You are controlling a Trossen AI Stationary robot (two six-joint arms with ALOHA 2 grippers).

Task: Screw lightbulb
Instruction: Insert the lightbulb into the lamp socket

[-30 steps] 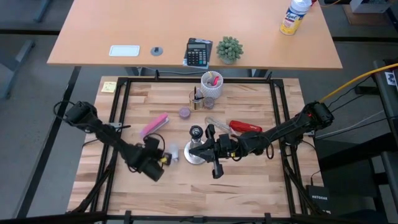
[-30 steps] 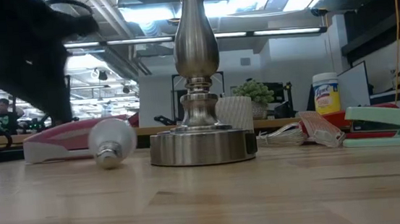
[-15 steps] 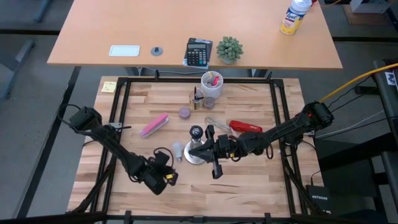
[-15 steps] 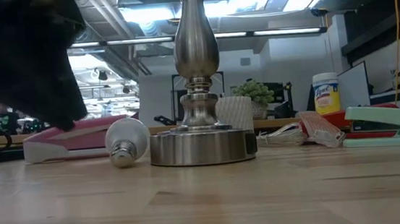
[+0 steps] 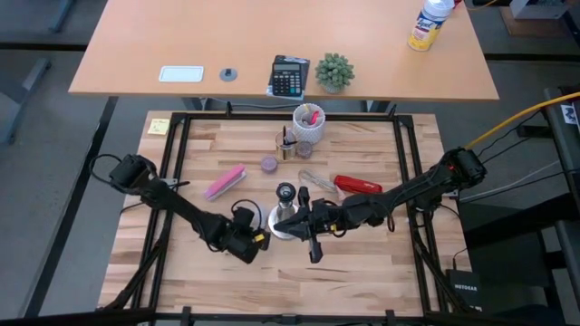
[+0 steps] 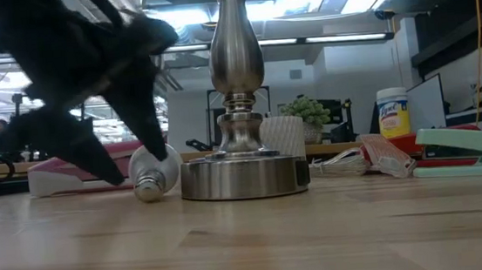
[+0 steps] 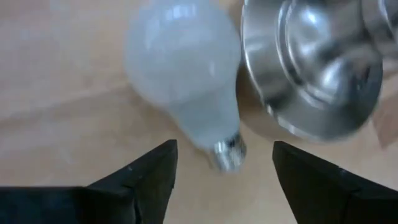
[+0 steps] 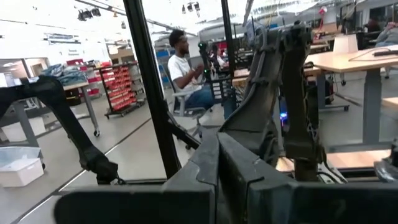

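Lightbulb [image 7: 183,81] first: we are seeing it lying on its side on the wooden surface [image 5: 362,254], just beside the round base of the silver metal socket stand [image 6: 243,174], with its silvery screw base pointing toward the near edge of the surface. In the low view the lightbulb [image 6: 152,171] is resting to the left of the stand, close enough that we cannot tell whether the two are touching.

Our left pincer [image 7: 221,168] is hovering directly over the lightbulb, its two dark fingers [image 7: 140,180] standing apart on either side of the screw base without gripping it. From above, the left pincer [image 5: 246,237] is sitting just left of the stand [image 5: 285,217], and it is covering the bulb in that view. In the low view the left arm is showing as a dark shape coming down onto the bulb.

Our right pincer [image 5: 306,222] is reaching in from the other side and hovering in the air by the stand. We are seeing its fingers closed beside the stand in the high view, though the right wrist view is showing only the pincer's own dark body close up.

Behind the stand, we are noting a pink object [image 5: 225,182], a small purple round cap [image 5: 269,164], a red stapler [image 5: 358,186], and a white cup [image 5: 308,122]. Beyond the surface, a person [image 8: 186,68] is sitting in the room.
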